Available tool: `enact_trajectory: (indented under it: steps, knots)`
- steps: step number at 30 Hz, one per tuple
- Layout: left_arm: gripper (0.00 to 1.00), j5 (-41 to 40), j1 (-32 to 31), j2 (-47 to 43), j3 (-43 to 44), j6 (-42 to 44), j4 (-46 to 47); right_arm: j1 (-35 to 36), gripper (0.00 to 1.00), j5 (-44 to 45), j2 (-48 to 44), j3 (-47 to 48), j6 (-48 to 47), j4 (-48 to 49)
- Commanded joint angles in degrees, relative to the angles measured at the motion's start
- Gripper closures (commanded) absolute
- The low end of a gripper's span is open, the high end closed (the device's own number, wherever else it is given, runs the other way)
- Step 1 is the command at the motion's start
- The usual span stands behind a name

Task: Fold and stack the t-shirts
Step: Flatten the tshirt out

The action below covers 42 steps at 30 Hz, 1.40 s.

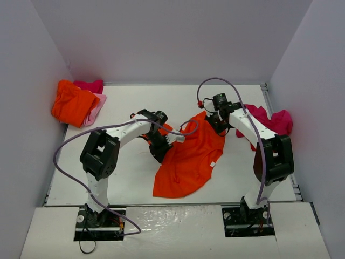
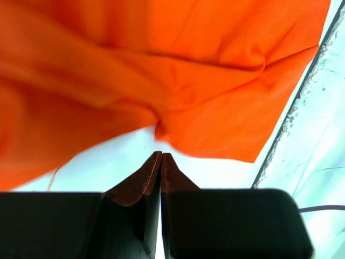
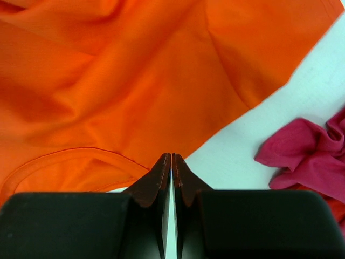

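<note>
You have two bright orange soft cloth t-shirts (image 1: 188,162) (image 1: 73,102) to count, two magenta-pink cloth t-shirts (image 1: 275,121) (image 1: 90,85), one pale pink cloth t-shirt (image 1: 98,106), and two white-and-black robot arms (image 1: 116,137) (image 1: 259,135). A red one you cannot confirm.

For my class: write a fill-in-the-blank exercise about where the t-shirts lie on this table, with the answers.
1. The spread-out t-shirt in the middle of the table is coloured ___.
2. The crumpled magenta t-shirt lies on the table's ___ side.
3. The folded pile sits in the far ___ corner.
Answers: orange; right; left.
</note>
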Motion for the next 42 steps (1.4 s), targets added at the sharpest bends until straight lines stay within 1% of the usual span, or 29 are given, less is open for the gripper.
enact_trajectory:
  steps: [1,4,5,6,7,8,9,10,11,15,23,27,28,29,31,32,34,39,42]
  knots:
    - [1.0,0.81,3.4,-6.92,-0.58,1.61,-0.98,2.5,0.97,-0.93,0.02,3.99,-1.19,-0.52]
    - [1.0,1.63,3.5,-6.54,-0.57,1.94,-1.57,2.44,0.97,-0.58,0.4,4.84,-1.1,-0.65]
    - [0.9,1.98,3.39,-6.23,-0.37,2.04,-1.96,2.47,0.97,-0.38,0.41,4.77,-1.07,-0.63]
    - [0.74,2.21,3.25,-5.95,-0.23,2.0,-2.2,2.52,0.97,-0.19,0.36,4.58,-1.07,-0.58]
    - [0.68,2.71,3.15,-5.82,-0.19,2.24,-2.51,2.53,0.97,-0.14,0.23,4.41,-1.07,-0.63]
    - [0.66,4.05,3.08,-5.65,-0.15,2.7,-3.01,2.53,0.97,-0.05,0.13,4.18,-1.07,-0.61]
    - [0.61,5.45,2.98,-5.41,-0.05,3.23,-3.67,2.53,0.97,0.07,0.11,3.95,-1.05,-0.59]
    - [0.49,6.31,2.81,-5.07,0.12,3.81,-4.47,2.53,0.96,0.19,0.17,3.78,-1.0,-0.64]
    - [0.47,6.97,2.59,-4.55,0.34,4.18,-5.03,2.53,0.96,0.32,0.18,3.67,-0.95,-0.65]
    - [0.46,10.52,1.29,-2.72,0.6,5.54,-6.72,2.44,0.96,0.56,0.36,3.29,-0.9,-0.48]
    - [0.46,11.69,-0.92,2.66,2.36,7.56,-8.99,2.44,0.96,0.39,1.04,2.48,-0.83,-0.13]
    - [0.47,11.79,-1.43,5.81,4.06,7.99,-9.8,2.39,0.96,0.53,0.68,1.63,-1.24,0.07]
    - [0.5,11.8,-1.61,6.4,4.3,8.03,-9.9,2.35,0.96,0.57,0.63,1.43,-1.36,0.15]
    - [0.61,11.54,-1.97,6.72,4.35,7.93,-9.9,2.29,0.96,0.62,0.68,1.27,-1.46,0.2]
    - [0.87,11.45,-2.56,6.82,4.06,7.78,-9.48,2.13,0.96,0.82,0.75,0.97,-1.7,0.27]
    - [0.94,11.14,-2.86,6.66,3.68,7.55,-9.01,2.02,0.96,0.83,0.79,0.78,-1.81,0.36]
    - [0.99,10.12,-3.24,6.21,2.73,7.29,-8.31,1.77,0.95,0.83,0.79,0.52,-1.94,0.55]
    - [1.0,8.74,-3.37,4.3,1.7,6.82,-7.25,1.41,0.95,0.78,0.84,0.17,-2.13,0.75]
    - [1.0,6.5,-3.37,2.58,2.07,6.76,-7.29,1.39,0.95,1.53,0.79,0.2,-2.13,0.84]
